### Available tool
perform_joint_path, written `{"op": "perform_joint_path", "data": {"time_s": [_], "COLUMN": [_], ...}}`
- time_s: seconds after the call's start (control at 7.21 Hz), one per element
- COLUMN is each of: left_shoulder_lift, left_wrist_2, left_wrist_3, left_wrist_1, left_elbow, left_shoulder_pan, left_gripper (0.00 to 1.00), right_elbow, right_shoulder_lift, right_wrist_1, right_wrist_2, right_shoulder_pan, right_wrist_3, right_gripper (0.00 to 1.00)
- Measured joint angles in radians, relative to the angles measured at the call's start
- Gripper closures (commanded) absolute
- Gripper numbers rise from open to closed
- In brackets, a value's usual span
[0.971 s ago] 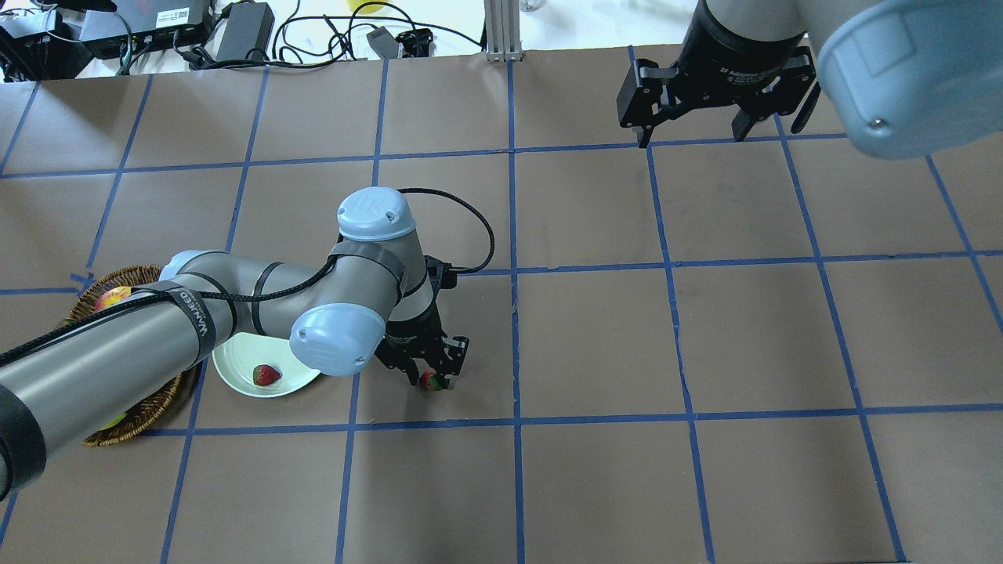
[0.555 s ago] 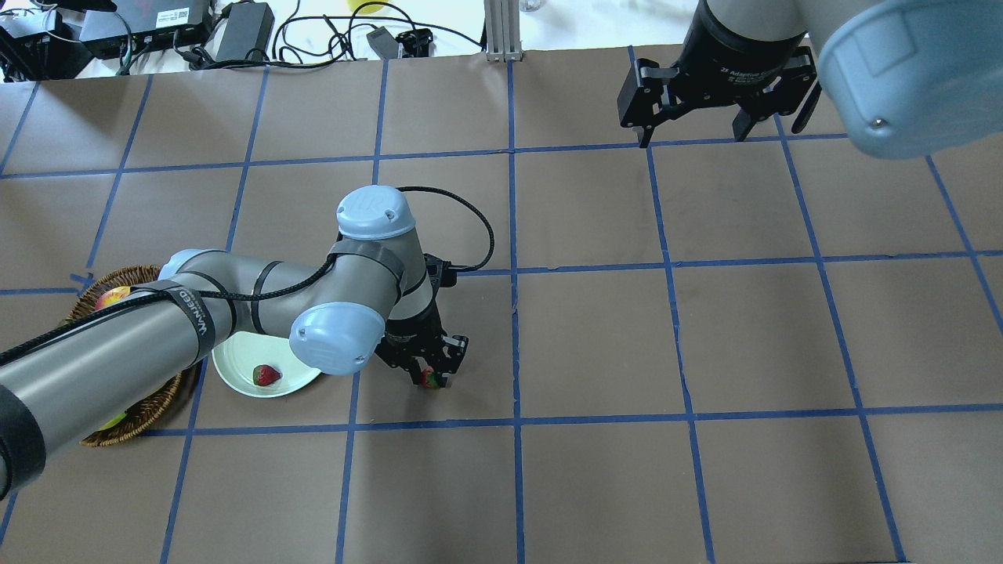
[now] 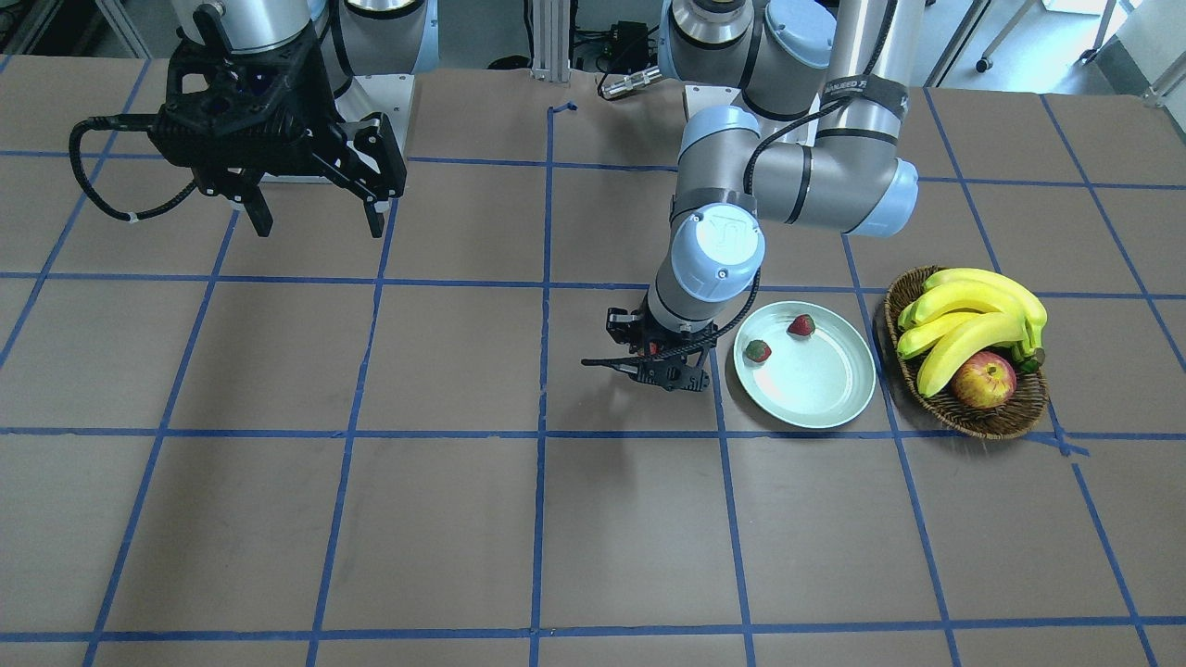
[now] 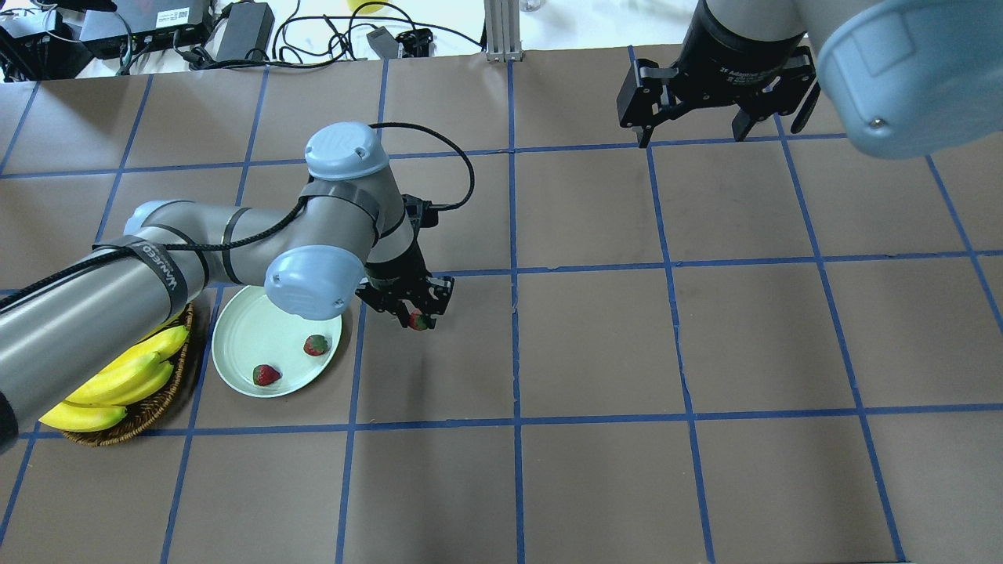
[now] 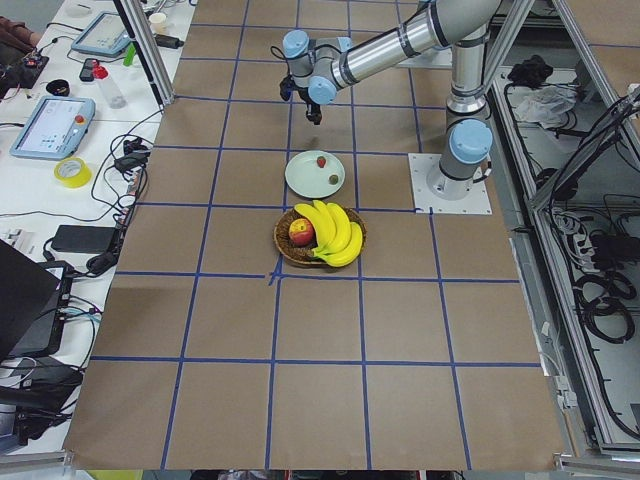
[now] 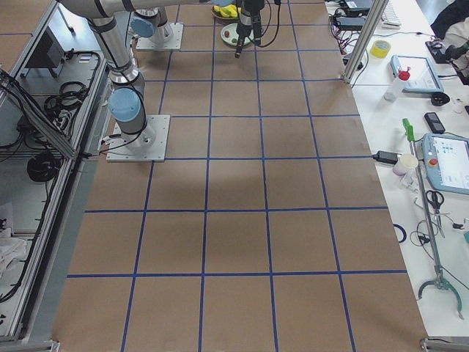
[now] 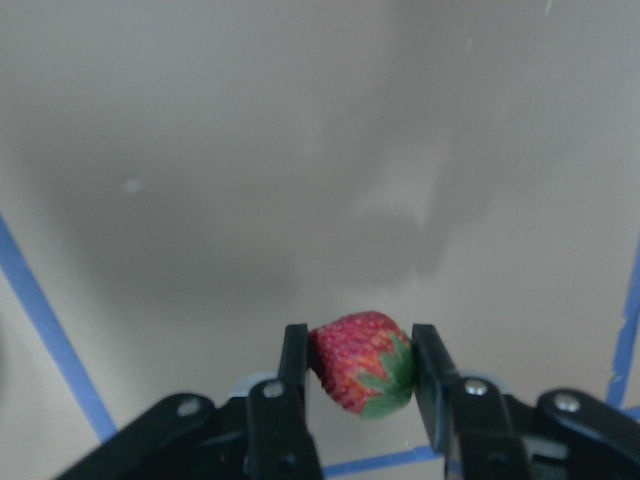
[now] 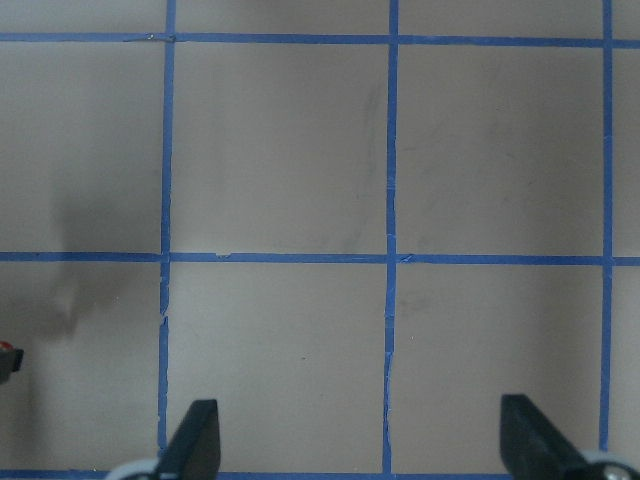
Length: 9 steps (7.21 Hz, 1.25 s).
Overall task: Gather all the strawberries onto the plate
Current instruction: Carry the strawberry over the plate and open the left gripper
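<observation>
While the matte brown paper of the counter (image 4: pixel 595 345) lies flat under its grid of blue tape, everything else here is rounder and shinier. The plate (image 4: pixel 251 337) is a shallow, glossy disc of pale mint-white with a raised rim. Two strawberries (image 4: pixel 316 345) rest inside it, apart from each other, small and red with green leafy caps. One lies near the rim on the side toward my left gripper (image 4: pixel 415 313); the other (image 4: pixel 266 374) lies nearer the plate's edge closest to my base.

The third strawberry (image 7: pixel 355 370) is in that left gripper. In my wrist view it is plump and cone-shaped, its skin pitted with tiny seeds, a green cap at its lower end. My two black fingers (image 7: pixel 292 360) are drawn in close and clamp it from either side, pads flat against the flesh. It appears to hang clear of the paper, just beside the plate, on the side away from the basket (image 3: pixel 991 421).

That basket is brown woven wicker, touching or nearly touching the plate, and carries smooth yellow bananas (image 3: pixel 973 315) and a red-yellow apple (image 3: pixel 984 380).

My right gripper (image 4: pixel 693 133) hangs well apart over bare paper, its fingers spread wide and holding nothing.
</observation>
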Motion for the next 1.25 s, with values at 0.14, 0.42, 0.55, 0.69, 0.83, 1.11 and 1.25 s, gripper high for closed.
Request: {"op": "perform_joint_path", "data": {"time_s": [0.14, 0.42, 0.55, 0.69, 0.83, 1.11, 1.25], "left_shoulder_lift": [0.004, 0.012, 0.011, 0.005, 0.000, 0.004, 0.011], "left_wrist_2": [0.004, 0.025, 0.047, 0.060, 0.068, 0.082, 0.086], "left_wrist_3": [0.054, 0.151, 0.164, 0.164, 0.158, 0.154, 0.153], "left_wrist_1": [-0.009, -0.018, -0.034, -0.052, -0.060, -0.074, -0.092], "left_elbow": [0.023, 0.035, 0.036, 0.038, 0.039, 0.035, 0.034], "left_shoulder_pan": [0.082, 0.232, 0.293, 0.341, 0.368, 0.385, 0.387], "left_gripper": [1.00, 1.00, 1.00, 1.00, 0.57, 0.05, 0.00], "right_elbow": [0.000, 0.000, 0.000, 0.000, 0.000, 0.000, 0.000], "right_shoulder_lift": [0.000, 0.001, 0.001, 0.001, 0.001, 0.001, 0.000], "right_wrist_1": [0.000, 0.000, 0.000, 0.000, 0.000, 0.000, 0.000], "right_wrist_2": [0.000, 0.000, 0.001, 0.000, 0.000, 0.000, 0.000], "right_shoulder_pan": [-0.001, -0.002, -0.002, -0.002, -0.002, -0.002, -0.002], "right_wrist_3": [0.000, 0.000, 0.000, 0.000, 0.000, 0.000, 0.000], "right_gripper": [0.00, 0.00, 0.00, 0.00, 0.00, 0.00, 0.00]}}
